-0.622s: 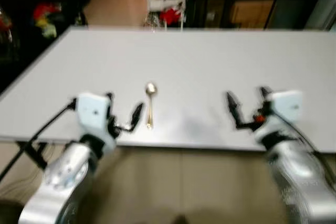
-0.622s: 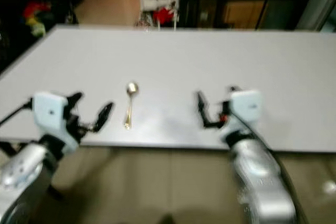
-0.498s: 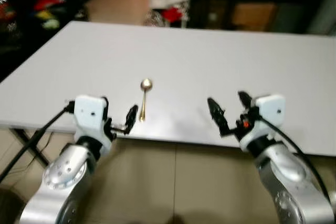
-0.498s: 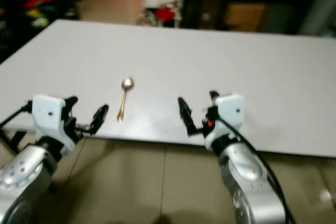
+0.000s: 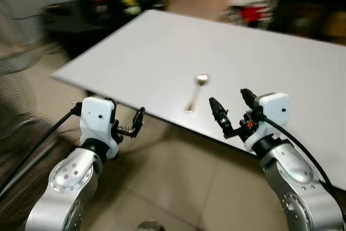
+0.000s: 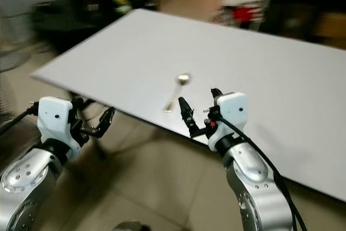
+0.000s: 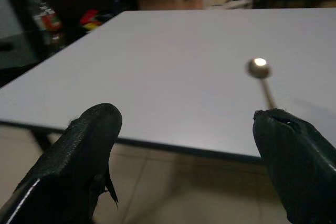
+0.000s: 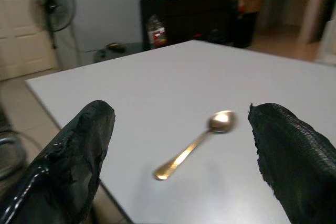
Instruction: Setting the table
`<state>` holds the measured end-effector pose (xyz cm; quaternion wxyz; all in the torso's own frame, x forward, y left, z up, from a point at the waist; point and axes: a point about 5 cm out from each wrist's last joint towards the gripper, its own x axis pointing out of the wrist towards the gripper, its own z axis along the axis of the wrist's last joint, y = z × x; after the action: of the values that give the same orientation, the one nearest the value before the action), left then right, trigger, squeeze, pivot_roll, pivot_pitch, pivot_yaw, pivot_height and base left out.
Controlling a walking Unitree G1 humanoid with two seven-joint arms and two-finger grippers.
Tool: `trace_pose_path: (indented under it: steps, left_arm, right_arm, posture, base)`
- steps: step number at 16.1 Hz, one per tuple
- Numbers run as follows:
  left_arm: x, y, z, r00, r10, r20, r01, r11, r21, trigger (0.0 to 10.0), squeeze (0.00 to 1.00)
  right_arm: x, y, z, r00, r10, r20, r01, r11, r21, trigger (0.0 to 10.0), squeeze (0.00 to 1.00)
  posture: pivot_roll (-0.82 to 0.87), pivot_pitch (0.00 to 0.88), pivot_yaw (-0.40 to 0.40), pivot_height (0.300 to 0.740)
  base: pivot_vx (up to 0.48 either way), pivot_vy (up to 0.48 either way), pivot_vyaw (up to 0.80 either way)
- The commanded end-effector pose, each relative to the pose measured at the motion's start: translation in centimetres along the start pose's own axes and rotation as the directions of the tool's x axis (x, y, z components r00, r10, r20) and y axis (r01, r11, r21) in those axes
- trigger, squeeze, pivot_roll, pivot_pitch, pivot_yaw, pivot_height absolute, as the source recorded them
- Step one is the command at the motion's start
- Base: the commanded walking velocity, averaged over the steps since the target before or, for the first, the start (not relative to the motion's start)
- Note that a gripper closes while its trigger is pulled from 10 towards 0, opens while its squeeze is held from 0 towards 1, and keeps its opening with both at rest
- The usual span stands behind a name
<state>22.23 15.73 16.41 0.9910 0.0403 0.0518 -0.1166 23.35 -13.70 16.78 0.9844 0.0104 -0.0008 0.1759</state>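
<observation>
A gold spoon (image 5: 195, 91) lies alone on the white table (image 5: 162, 47), near its front edge, bowl pointing away from me. My right gripper (image 5: 231, 109) hovers open at the table's edge, just right of the spoon's handle end; the right wrist view has the spoon (image 8: 194, 142) between the spread fingers (image 8: 73, 156). My left gripper (image 5: 125, 118) is open and empty, out over the floor left of the table edge. Seen from the left wrist, the spoon's bowl (image 7: 258, 67) sits ahead, near the right finger (image 7: 294, 156).
Tan floor tiles (image 5: 173, 182) run under the table's near edge. Dark furniture and red clutter (image 5: 254, 14) stand beyond the far end. A standing fan (image 8: 52, 11), a dark cabinet (image 8: 194, 17) and a pale door (image 8: 16, 19) lie past the table's left corner.
The whole view has swung, so the table now runs diagonally. The right gripper now sits closer to the spoon's handle. The left gripper is off the table's edge. Both stay open.
</observation>
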Motion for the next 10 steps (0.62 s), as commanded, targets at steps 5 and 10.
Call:
trace_pose_path:
  steps: [5, 10]
  left_arm:
    - [0.17, 0.08, -0.05, 1.000, 0.016, -0.004, -0.016, 1.000, 0.025, 10.0, 0.95]
    - [0.37, 0.04, 0.02, 1.000, 0.005, -0.003, -0.005, 0.999, 0.042, 10.0, 0.93]
  right_arm:
    - [0.30, 0.50, -0.02, 0.999, 0.040, -0.004, -0.040, 0.999, 0.023, 10.0, 1.00]
    - [0.47, 0.89, 0.19, 0.998, 0.061, 0.024, -0.062, 0.997, 0.051, 10.0, 1.00]
  posture:
    - [0.09, 0.000, 0.041, 0.740]
    - [0.09, 0.000, 0.043, 0.740]
  base:
    - [0.000, 0.000, 0.80]
    - [0.000, 0.000, 0.80]
